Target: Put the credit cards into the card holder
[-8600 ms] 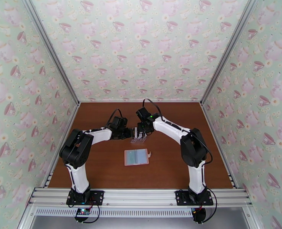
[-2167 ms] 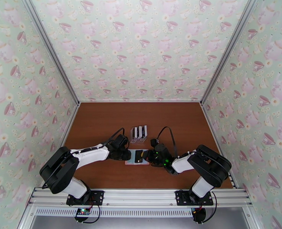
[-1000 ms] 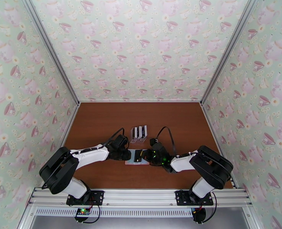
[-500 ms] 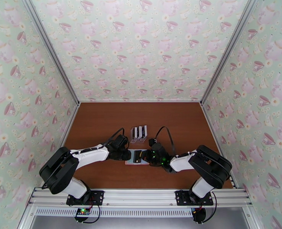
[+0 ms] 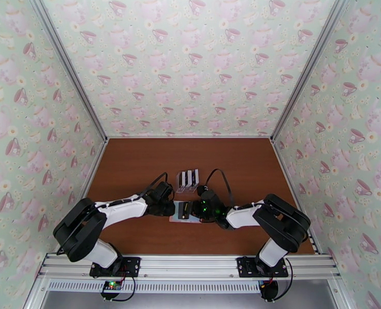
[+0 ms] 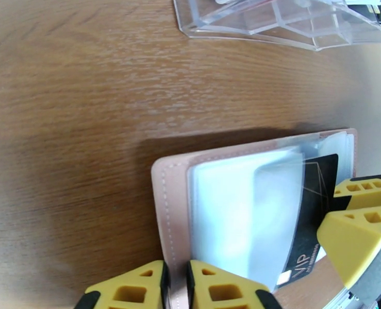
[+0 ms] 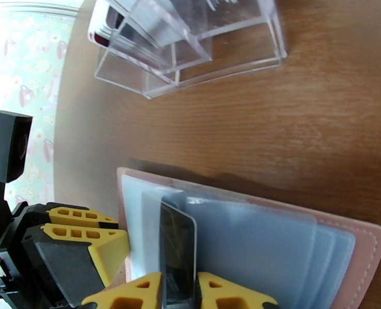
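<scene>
So the card holder [image 6: 169, 212] is lying open and flat on the wooden table [image 6: 61, 124], pockets up, right between the two arms. The left gripper [image 6: 176, 279] is clamped on its near pink edge, you can see the stitched border pinched between the yellow fingers. The right gripper [image 7: 179, 284] comes in from the other side with its fingers close on either side of a black card [image 7: 177, 238], but honestly I can't tell if it's really squeezing it. The far end of that card is tucked under one of the clear pockets. Other credit cards [image 5: 188, 177] stand in the clear rack [image 7: 190, 42] just behind the wallet, not touching it
</scene>
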